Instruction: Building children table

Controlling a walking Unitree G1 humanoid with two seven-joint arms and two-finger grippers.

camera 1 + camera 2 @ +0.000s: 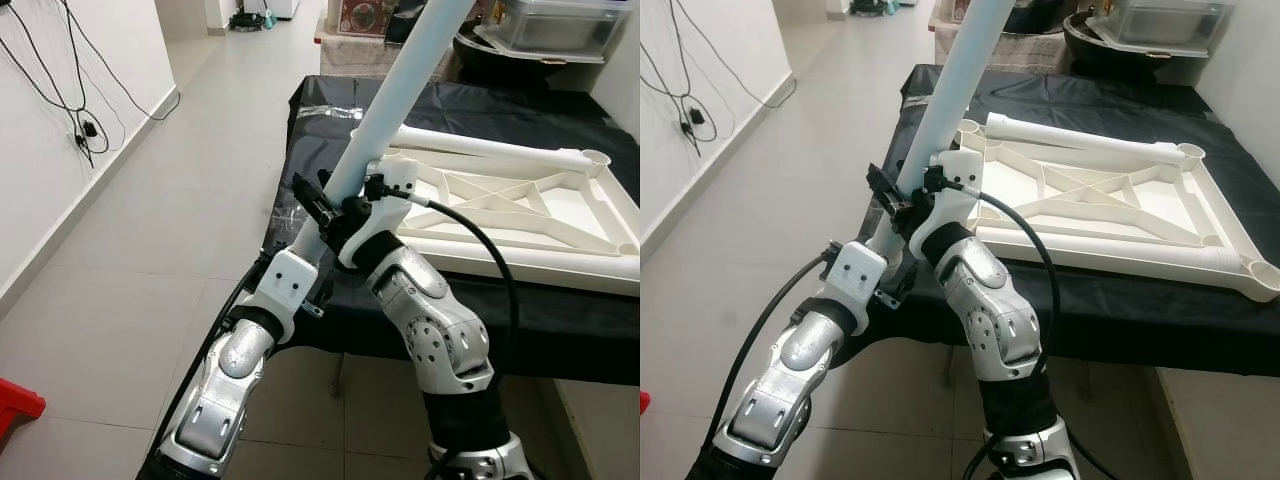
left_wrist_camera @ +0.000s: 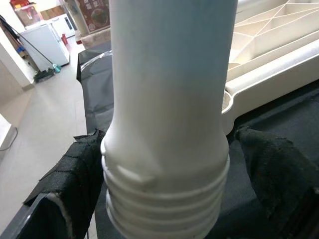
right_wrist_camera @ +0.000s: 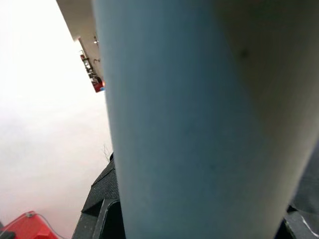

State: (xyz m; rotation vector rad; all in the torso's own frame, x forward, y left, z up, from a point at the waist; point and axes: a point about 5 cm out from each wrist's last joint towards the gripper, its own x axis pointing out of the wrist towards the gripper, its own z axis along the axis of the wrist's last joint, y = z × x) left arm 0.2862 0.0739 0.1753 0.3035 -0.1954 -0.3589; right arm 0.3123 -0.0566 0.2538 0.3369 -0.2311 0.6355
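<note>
A long white table leg tilts up and to the right in front of me, with both grippers around its lower part. My left gripper is open around the leg just above its threaded end, with a black padded finger on each side. My right gripper is shut on the leg a little higher. The white children's tabletop lies upside down on the black-covered table. A second white leg lies along its far edge.
The table's near left corner is just below my grippers. Open tiled floor runs along the left to a wall with hanging cables. A red object sits on the floor at lower left. Plastic bins stand behind the table.
</note>
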